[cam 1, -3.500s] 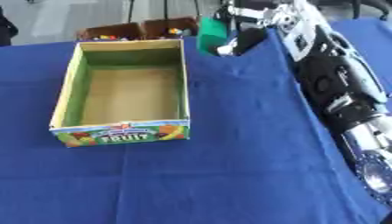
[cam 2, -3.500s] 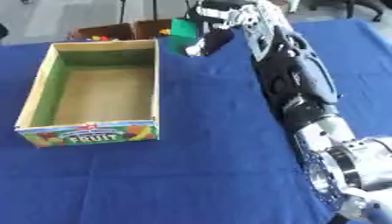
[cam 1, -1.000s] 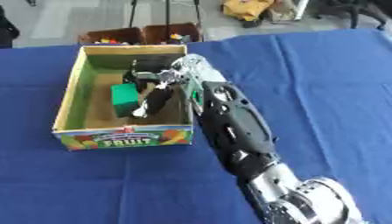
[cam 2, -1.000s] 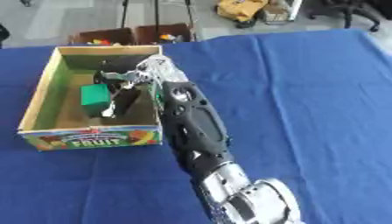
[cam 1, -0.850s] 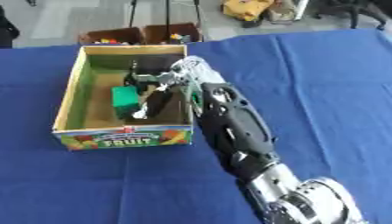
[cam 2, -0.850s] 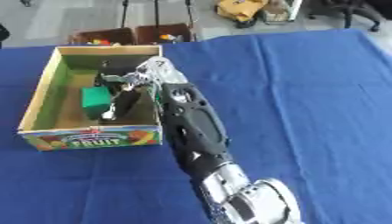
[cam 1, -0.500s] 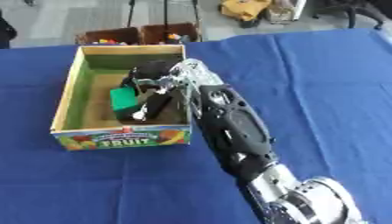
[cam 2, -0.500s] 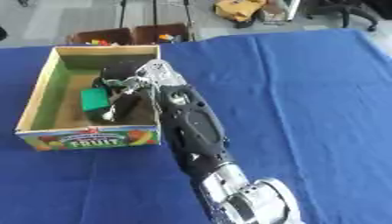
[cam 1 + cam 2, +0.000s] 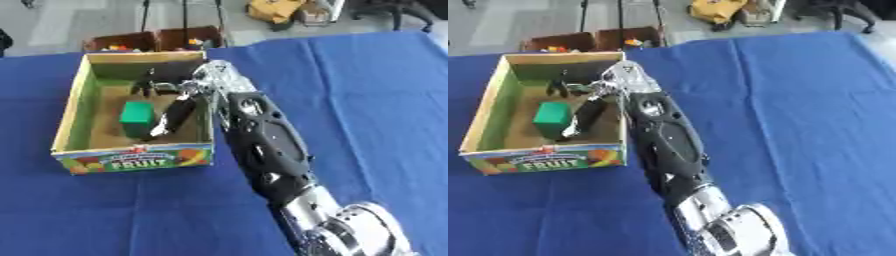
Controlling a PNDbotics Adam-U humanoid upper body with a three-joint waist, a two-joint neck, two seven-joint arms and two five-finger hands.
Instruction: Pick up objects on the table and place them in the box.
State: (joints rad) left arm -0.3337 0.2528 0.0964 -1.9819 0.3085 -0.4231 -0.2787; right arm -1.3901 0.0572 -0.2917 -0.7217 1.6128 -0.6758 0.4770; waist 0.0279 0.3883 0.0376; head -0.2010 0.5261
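Note:
A cardboard fruit box (image 9: 68,116) with green inner walls stands on the left of the blue table. A green block (image 9: 553,116) rests on the box floor, towards the left side. My right arm reaches from the lower right over the box's right wall. My right hand (image 9: 198,89) is inside the box, fingers spread. One dark finger (image 9: 174,114) points down just right of the block; the others stretch out behind it. Whether that finger touches the block I cannot tell. My left hand shows in neither view.
The blue cloth (image 9: 367,100) covers the table to the right of the box. Beyond the far edge stand two brown crates (image 9: 153,39) holding small coloured things, and a yellow bag (image 9: 276,10) lies on the floor.
The right hand carried the green block from the table's far edge into the box. Over the last second its fingers have spread away from the block, which now sits on the floor.

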